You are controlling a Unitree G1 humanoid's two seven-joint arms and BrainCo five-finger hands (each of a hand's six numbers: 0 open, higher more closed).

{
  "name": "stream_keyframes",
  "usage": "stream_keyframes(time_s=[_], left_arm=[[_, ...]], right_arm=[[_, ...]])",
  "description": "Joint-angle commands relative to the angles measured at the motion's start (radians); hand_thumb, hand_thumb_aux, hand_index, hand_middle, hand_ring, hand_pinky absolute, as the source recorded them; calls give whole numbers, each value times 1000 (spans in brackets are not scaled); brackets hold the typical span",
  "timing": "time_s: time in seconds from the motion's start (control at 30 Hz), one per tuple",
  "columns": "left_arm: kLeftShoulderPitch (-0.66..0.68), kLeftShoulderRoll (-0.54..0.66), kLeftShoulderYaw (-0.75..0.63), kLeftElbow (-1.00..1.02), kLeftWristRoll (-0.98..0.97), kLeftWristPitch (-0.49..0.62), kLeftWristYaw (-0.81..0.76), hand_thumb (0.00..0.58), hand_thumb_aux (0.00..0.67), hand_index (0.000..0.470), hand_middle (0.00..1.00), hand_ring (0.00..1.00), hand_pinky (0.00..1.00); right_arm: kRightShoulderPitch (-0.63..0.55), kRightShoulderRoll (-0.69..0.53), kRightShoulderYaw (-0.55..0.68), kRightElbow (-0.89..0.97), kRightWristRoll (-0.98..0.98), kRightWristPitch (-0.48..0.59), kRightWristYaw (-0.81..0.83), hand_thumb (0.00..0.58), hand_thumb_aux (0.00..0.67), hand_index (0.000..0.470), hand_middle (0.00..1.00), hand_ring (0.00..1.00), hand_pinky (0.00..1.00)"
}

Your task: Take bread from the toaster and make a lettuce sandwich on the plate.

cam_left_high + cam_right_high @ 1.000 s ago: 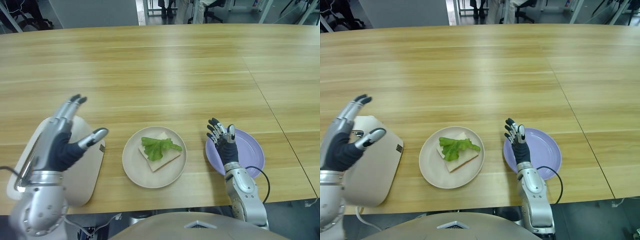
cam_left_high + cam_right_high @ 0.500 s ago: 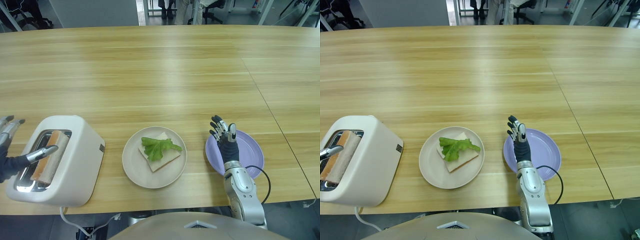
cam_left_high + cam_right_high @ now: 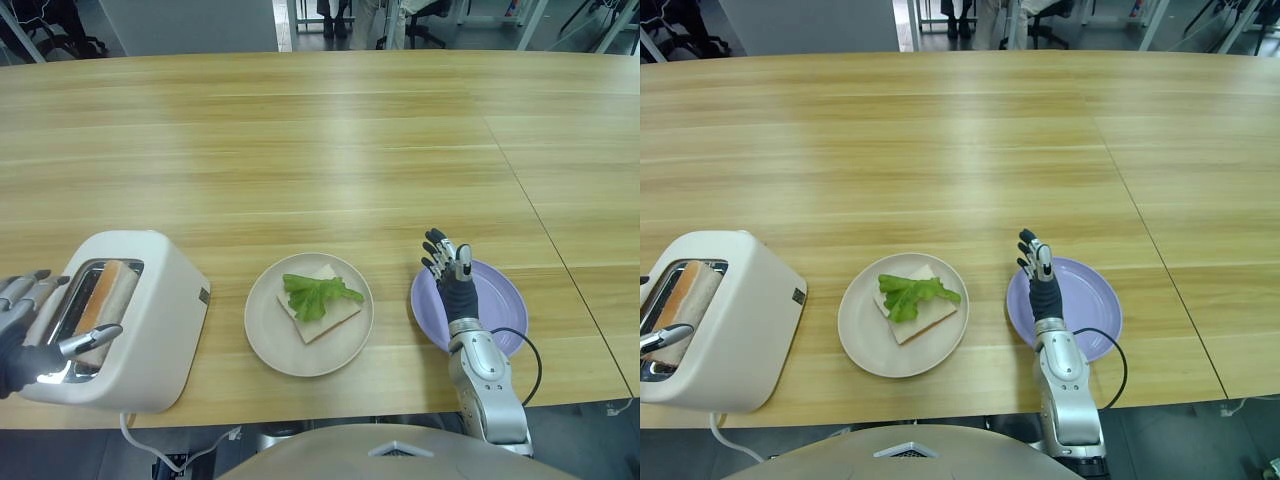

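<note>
With fingers [image 3: 90, 339] of the left hand [image 3: 18, 345] spread and empty at the toaster [image 3: 160, 300] slot, best to pinch the bread slice [image 3: 98, 305] standing there near its top edge, lift straight up, then lay squarely over the lettuce [image 3: 320, 293] on the beige plate [image 3: 262, 335], right hand [image 3: 453, 285] bare, fingers straight.

You've got the right hand [image 3: 455, 283] w/ black palm & silver fingers, black on the tips; its forearm [image 3: 484, 385] is a shiny silver shell; thin black cable [image 3: 536, 360] loops beside it; left hand [image 3: 22, 342]: black palm, silver fingers.
</note>
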Motion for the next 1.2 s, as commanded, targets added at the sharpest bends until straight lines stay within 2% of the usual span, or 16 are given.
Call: stream_keyframes(time_s=[0.03,0.07,0.1,0.13,0.27,0.3,0.33,0.43,0.63,0.77,0.8,0.97,1.0,1.03,1.07,1.2], left_arm=[[-7,-9,-12,6,2,-4,-17,275,184,126,0,0,0],[-9,-14,-16,5,-2,-3,-20,297,202,139,0,0,0],[-10,-16,-18,4,-2,-3,-22,382,279,191,0,0,0],[-12,-17,-21,8,1,-5,-22,441,342,235,0,0,0],[-19,-18,-29,17,9,-10,-23,520,455,312,0,0,0],[-20,-18,-34,19,12,-14,-24,520,455,312,0,0,0],[-22,-19,-39,20,12,-15,-24,543,502,345,0,0,0],[-26,-21,-49,23,13,-17,-24,550,518,355,0,0,0],[-45,-27,-67,32,-3,-9,-27,545,504,346,0,0,0],[-68,-32,-78,32,-21,14,-31,572,591,406,0,0,0],[-77,-30,-78,33,-19,21,-29,580,670,460,0,0,0],[-119,-33,-84,32,-44,49,-23,580,670,460,0,0,0],[-124,-34,-86,32,-45,53,-21,580,670,460,341,341,341],[-129,-32,-88,34,-41,53,-19,580,670,460,918,918,918],[-136,-32,-91,37,-43,54,-16,580,670,460,1000,1000,1000],[-174,-26,-78,51,-43,67,7,580,670,460,1000,1000,1000]], right_arm=[[-2,0,0,24,-7,-4,-3,0,0,0,0,0,0],[-2,0,-1,25,-7,-3,-3,0,0,0,0,0,0],[-2,0,-2,26,-7,-4,-2,0,0,0,0,0,0],[-2,0,-3,26,-8,-4,-3,0,0,0,0,0,0],[-3,2,-6,30,-9,-8,-6,0,0,0,0,0,0],[-3,2,-6,31,-9,-9,-6,0,0,0,0,0,0],[-3,3,-6,32,-10,-10,-7,0,0,0,0,0,0],[-5,3,-6,34,-10,-12,-7,0,0,0,0,0,0],[-3,4,-7,34,-11,-12,-11,0,0,0,0,0,0],[1,4,-5,38,-12,-15,-12,0,0,0,0,0,0],[2,4,-5,37,-12,-15,-13,0,0,0,0,0,0],[-2,3,-4,42,-15,-18,-13,0,0,0,0,0,0],[-4,2,-4,44,-15,-19,-12,0,0,0,0,0,0],[-5,2,-5,46,-15,-19,-12,0,0,0,0,0,0],[-6,3,-4,49,-16,-21,-13,0,0,0,0,0,0],[-6,4,-1,53,-19,-24,-12,0,0,0,0,0,0]])
